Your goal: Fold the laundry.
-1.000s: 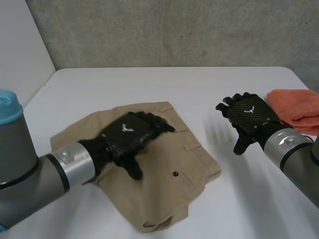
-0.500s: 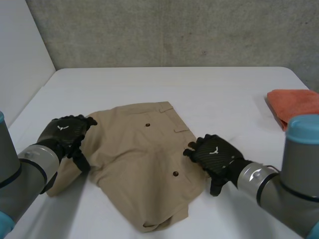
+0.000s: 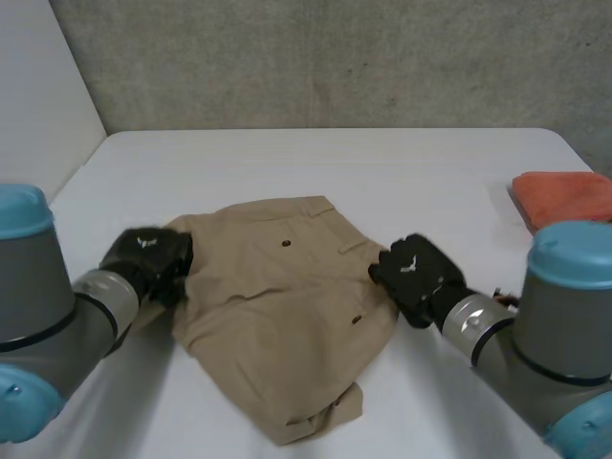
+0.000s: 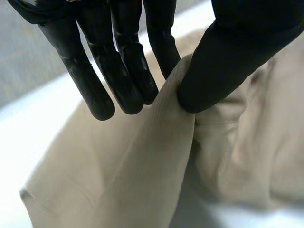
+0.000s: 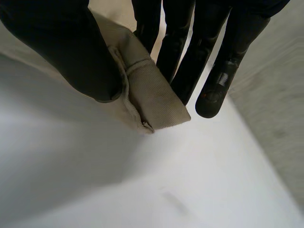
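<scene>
Lab-like: bare concrete wall, white table

My left hand: matte black, a small white mark on its back.
My right hand: black too, same white mark.
Fingers: thick, smooth, rounded at the tips.
Thumb: broad, blunt-ended.
Wrist rings: bright silver, a dark band behind.
Arms: wide grey tubes.
Joint caps: light blue, domed.

Two hands: left hand, right hand; one tan shorts; one orange cloth; one table.
</scene>
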Motion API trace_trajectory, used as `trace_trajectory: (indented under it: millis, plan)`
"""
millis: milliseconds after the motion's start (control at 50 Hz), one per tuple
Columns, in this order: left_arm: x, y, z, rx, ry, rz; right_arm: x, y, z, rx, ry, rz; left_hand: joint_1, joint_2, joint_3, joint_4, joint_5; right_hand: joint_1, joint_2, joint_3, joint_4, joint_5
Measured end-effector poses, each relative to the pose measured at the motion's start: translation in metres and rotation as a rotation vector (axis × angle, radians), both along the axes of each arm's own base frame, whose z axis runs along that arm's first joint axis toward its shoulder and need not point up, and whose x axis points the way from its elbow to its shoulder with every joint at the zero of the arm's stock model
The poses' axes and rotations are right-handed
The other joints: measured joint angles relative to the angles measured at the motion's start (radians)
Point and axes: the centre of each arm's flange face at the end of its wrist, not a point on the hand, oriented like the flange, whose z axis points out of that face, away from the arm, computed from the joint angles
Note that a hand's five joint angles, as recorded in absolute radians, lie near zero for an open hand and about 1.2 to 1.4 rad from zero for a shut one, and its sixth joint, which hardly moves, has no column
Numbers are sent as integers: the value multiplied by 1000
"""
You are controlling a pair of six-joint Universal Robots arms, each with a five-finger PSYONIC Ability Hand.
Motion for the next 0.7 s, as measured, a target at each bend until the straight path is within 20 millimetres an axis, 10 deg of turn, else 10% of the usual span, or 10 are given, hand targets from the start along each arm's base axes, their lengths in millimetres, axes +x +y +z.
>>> trace_trajectory:
  millis: [200,400,500,700]
  plan:
    - [-14,51,118,-212,189,-157,-25,21,141,-116,-66,-38,0,2,2,0,0,28,0,0,1,0]
    - [-16,66,162,-160,373,-227,-40,38,238,-258,-196,-71,0,3,2,0,0,38,0,0,1,0]
    - [-23,51,145,-86,375,-223,-36,24,239,-243,-212,-76,0,3,2,1,0,38,0,0,1,0]
    - [-42,-26,47,84,296,-140,-2,-25,150,57,-153,-82,0,4,3,4,0,38,0,17,1,0]
